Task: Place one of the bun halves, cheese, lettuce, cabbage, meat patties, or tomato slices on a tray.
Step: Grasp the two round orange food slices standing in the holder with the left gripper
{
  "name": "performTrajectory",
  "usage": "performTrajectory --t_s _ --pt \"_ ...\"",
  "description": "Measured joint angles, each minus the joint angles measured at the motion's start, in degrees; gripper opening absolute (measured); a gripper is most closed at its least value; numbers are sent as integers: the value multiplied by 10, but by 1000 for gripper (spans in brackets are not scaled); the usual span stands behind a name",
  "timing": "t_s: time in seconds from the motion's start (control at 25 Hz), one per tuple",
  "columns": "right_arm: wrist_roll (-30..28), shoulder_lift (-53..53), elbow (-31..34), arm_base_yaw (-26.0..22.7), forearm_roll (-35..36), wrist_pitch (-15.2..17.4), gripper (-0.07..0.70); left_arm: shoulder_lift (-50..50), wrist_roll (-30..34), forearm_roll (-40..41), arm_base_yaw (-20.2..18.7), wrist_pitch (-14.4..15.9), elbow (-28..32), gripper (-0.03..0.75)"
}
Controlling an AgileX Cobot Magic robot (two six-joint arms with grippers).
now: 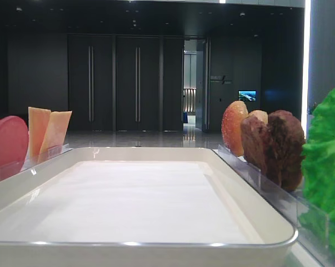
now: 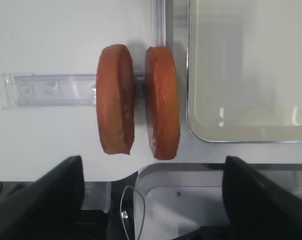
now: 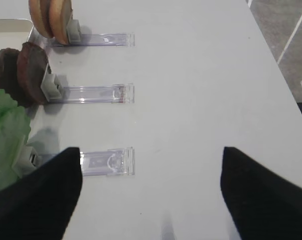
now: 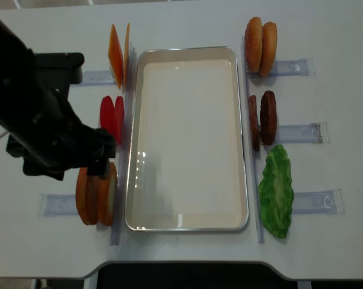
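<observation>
Left gripper (image 2: 151,200) hovers over the two bun halves (image 2: 138,102) standing on edge in a clear rack (image 2: 50,90) just left of the tray (image 4: 187,223), jaws wide open, touching nothing. Right gripper (image 3: 151,195) sits open over bare bench (image 3: 201,90) beside the racks holding lettuce (image 3: 5,135) and meat patties (image 3: 20,72). Tray holds nothing; cheese (image 4: 118,51) and tomato slices (image 4: 112,117) stand racked along its left side.

In the overhead view the left arm (image 4: 37,120) is covering the upper edges of the bun halves (image 4: 97,194) and hiding its own hand. The low view's edges are cropping the lettuce (image 1: 325,167) and tomato slices (image 1: 7,146).
</observation>
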Motion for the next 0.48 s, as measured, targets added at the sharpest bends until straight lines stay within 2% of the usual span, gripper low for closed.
performTrajectory --t_s 0.48 --pt "0 0 0 0 0 0 541 79 -4 -4 -13 -15 0 660"
